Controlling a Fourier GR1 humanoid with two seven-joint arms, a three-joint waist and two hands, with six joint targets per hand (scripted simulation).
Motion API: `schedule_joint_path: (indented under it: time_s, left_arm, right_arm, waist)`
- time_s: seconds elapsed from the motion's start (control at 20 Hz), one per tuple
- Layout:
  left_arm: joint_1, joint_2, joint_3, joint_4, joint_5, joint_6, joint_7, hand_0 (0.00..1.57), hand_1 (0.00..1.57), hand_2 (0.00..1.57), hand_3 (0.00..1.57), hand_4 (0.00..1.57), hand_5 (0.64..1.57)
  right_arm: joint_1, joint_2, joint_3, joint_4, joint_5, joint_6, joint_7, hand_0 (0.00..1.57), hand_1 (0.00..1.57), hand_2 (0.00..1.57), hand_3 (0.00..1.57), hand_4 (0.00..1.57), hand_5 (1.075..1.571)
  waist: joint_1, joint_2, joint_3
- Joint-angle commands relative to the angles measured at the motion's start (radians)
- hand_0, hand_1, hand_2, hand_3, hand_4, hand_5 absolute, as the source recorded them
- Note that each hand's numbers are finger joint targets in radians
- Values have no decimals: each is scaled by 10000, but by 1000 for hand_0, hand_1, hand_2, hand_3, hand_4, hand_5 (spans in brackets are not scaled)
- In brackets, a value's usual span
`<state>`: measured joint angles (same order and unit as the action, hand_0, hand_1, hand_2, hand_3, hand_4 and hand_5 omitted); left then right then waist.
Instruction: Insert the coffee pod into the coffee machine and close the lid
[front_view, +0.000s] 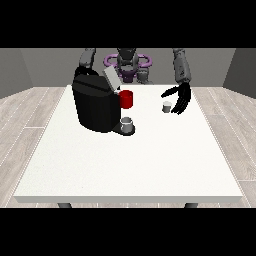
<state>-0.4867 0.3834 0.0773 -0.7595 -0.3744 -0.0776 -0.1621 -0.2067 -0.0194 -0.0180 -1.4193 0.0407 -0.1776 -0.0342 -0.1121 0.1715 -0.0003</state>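
Hand at the view's right (181, 98) hangs open beside the coffee pod (167, 106), not holding it; coffee machine (95, 104) lid (111, 79) stands raised, so both steps remain.

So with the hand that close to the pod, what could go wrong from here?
The hand at the view's right is open beside the small coffee pod, not yet around it; closing the fingers could knock the pod over or push it away. Later, carrying it to the coffee machine, the arm might bump the red pod holder or the raised lid.
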Motion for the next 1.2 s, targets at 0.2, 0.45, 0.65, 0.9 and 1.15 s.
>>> schedule_joint_path:
  time_s: [0.2, 0.45, 0.65, 0.9, 1.15]
  left_arm:
    - [-365, 32, -414, 869, -1238, 1008, -554, 608, 608, 745, 483, 0, 1571]
    - [-487, -88, -144, 1253, -1458, 1897, -1033, 719, 719, 864, 649, 229, 1571]
    - [-1182, -18, 239, 1918, -1522, 2544, -1298, 824, 824, 972, 737, 389, 1571]
    - [-1117, 206, -274, 2226, -2332, 2609, -1267, 930, 930, 1040, 820, 281, 1571]
    - [-1087, 233, -462, 2310, -2649, 2396, -1562, 1174, 1174, 1286, 1183, 412, 1571]
  right_arm:
    - [-280, -149, -238, 302, -327, 345, -222, 0, 0, 0, 0, 465, 1571]
    - [287, -193, -25, 176, -253, 320, -486, 0, 0, 0, 0, 520, 1571]
    - [-271, 81, 297, -297, 83, -95, -83, 0, 0, 0, 0, 524, 1571]
    - [-372, 54, 79, -352, -242, -12, 324, 0, 0, 0, 0, 505, 1571]
    - [-80, 183, 219, 15, -345, -334, 119, 0, 0, 0, 0, 487, 1571]
  waist:
    - [-221, 361, 0]
    - [-358, 61, 0]
    - [-681, 801, -5]
    - [-665, 519, -3]
    - [-278, 193, -1]
